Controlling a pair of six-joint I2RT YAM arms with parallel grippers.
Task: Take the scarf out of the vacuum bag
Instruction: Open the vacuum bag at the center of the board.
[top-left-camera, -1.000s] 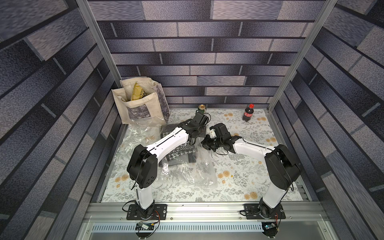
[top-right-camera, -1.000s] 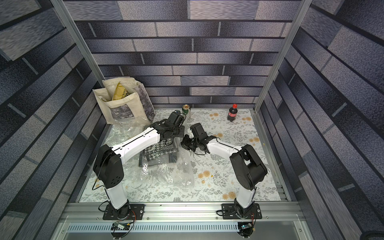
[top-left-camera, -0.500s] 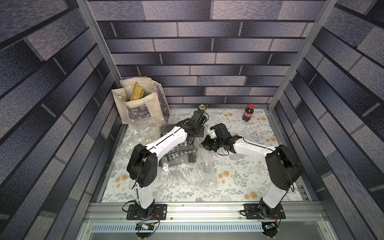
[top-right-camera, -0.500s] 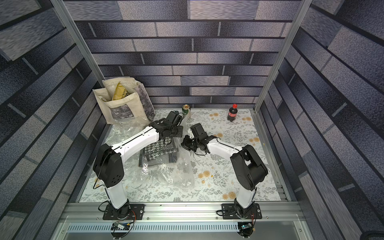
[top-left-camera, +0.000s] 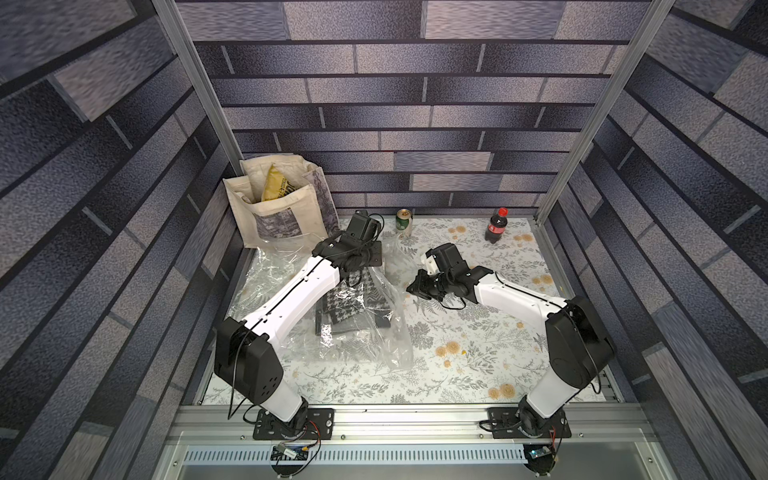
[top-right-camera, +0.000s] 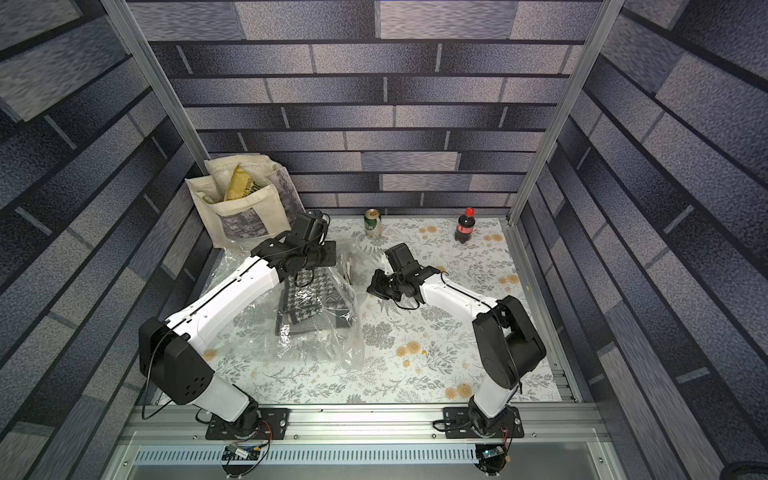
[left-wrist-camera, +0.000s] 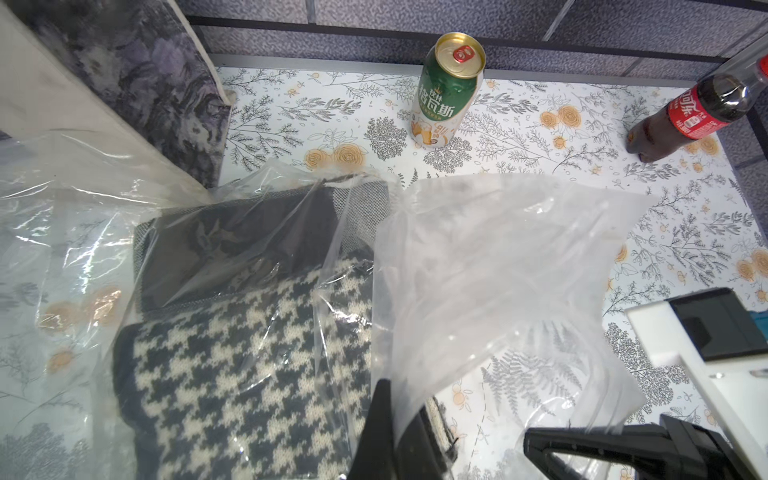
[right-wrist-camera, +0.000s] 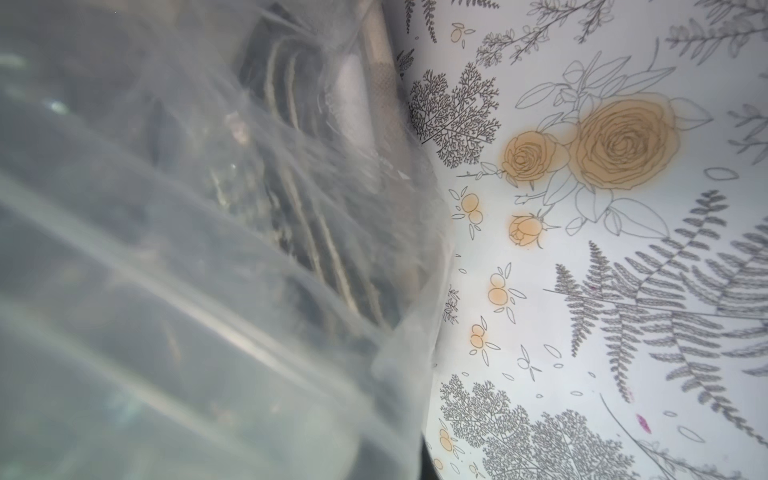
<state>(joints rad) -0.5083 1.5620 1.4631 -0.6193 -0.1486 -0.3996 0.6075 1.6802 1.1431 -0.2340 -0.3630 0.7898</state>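
Observation:
The clear, crinkly vacuum bag (top-left-camera: 365, 332) (top-right-camera: 332, 328) lies at mid-table with the folded black-and-cream houndstooth scarf (top-left-camera: 345, 305) (top-right-camera: 305, 303) (left-wrist-camera: 249, 374) inside it. My left gripper (top-left-camera: 362, 269) (top-right-camera: 311, 270) (left-wrist-camera: 399, 419) hangs over the bag's far end, shut on a raised flap of the vacuum bag (left-wrist-camera: 498, 266). My right gripper (top-left-camera: 417, 286) (top-right-camera: 376, 287) is at the bag's right edge, shut on the plastic. In the right wrist view the vacuum bag (right-wrist-camera: 166, 291) covers the jaws, and the scarf (right-wrist-camera: 299, 199) shows blurred through it.
A cream tote bag (top-left-camera: 282, 208) (top-right-camera: 245, 203) stands at the back left, touching the plastic. A green can (top-left-camera: 403, 222) (left-wrist-camera: 451, 99) and a cola bottle (top-left-camera: 496, 226) (left-wrist-camera: 698, 116) stand along the back edge. Flowered table covering (top-left-camera: 478, 353) lies to the right and front.
My left gripper has closed fully on the plastic flap and moved a little to the left with it. The right arm has hardly moved.

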